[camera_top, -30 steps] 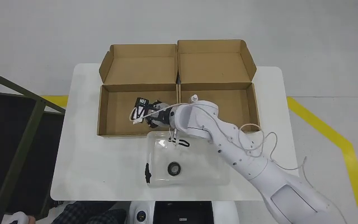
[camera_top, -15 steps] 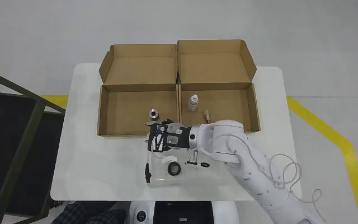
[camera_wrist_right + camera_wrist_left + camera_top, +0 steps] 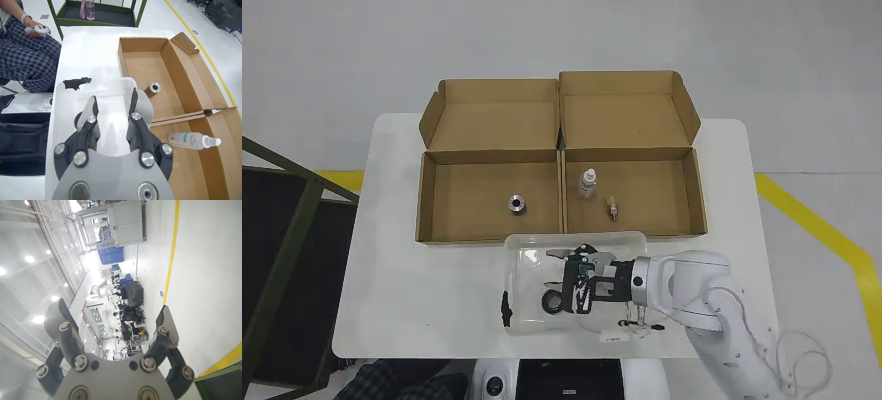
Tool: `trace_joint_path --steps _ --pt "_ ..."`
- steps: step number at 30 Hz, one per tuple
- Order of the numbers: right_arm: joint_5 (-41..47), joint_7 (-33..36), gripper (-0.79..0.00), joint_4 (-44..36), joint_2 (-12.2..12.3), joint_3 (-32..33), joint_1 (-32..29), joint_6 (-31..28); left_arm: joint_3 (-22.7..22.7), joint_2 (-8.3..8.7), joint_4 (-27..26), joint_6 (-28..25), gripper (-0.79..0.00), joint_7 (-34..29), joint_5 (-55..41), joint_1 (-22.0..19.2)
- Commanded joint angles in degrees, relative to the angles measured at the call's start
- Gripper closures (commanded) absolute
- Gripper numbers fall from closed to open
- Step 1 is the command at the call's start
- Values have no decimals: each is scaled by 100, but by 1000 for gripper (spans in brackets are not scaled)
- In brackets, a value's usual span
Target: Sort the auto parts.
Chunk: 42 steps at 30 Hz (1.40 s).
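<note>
Now the right gripper (image 3: pixel 114 94) hangs over the clear bin (image 3: pixel 62 102), jaws apart and empty (left gripper (image 3: pixel 112 303) likewise spread)

1. Desk (image 3: pixel 392 200): plain white.
2. Left box (image 3: pixel 462 205), right box (image 3: pixel 652 195): plain brown card.
3. Tray (image 3: pixel 572 238): clear, with a black tape patch.
4. Cylinder (image 3: pixel 514 204): silver.
5. Spray bottle (image 3: pixel 586 183): clear, with a white cap.
6. Ring (image 3: pixel 554 300): black.
</note>
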Motion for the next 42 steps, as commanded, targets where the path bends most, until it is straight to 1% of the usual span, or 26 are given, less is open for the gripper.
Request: trace_joint_path --steps 1,9,13,17,20,29,32,33,42 --pt "-71 -72 -339 -67 43 100 -143 -102 0 0 0 0 -785 0 0 0" --pt "-552 -375 -348 -149 186 332 -612 -338 0 0 0 0 -785 0 0 0" --pt "-856 -557 -351 2 234 329 -754 -334 0 0 0 0 -785 0 0 0" --pt "-1118 -741 -363 283 262 182 -799 -310 0 0 0 0 -785 0 0 0" --pt "-1293 -840 -382 430 278 70 -764 -305 0 0 0 0 -785 0 0 0" --pt "-1578 -1047 -394 682 318 -167 -613 -213 0 0 0 0 -785 0 0 0" --pt "-1622 -1091 -480 784 318 -286 -537 -144 0 0 0 0 -785 0 0 0" --pt "-1626 -1110 -486 813 317 -324 -509 -123 0 0 0 0 -785 0 0 0" --pt "-1654 -1188 -468 1084 304 -669 -258 16 0 0 0 0 -785 0 0 0"
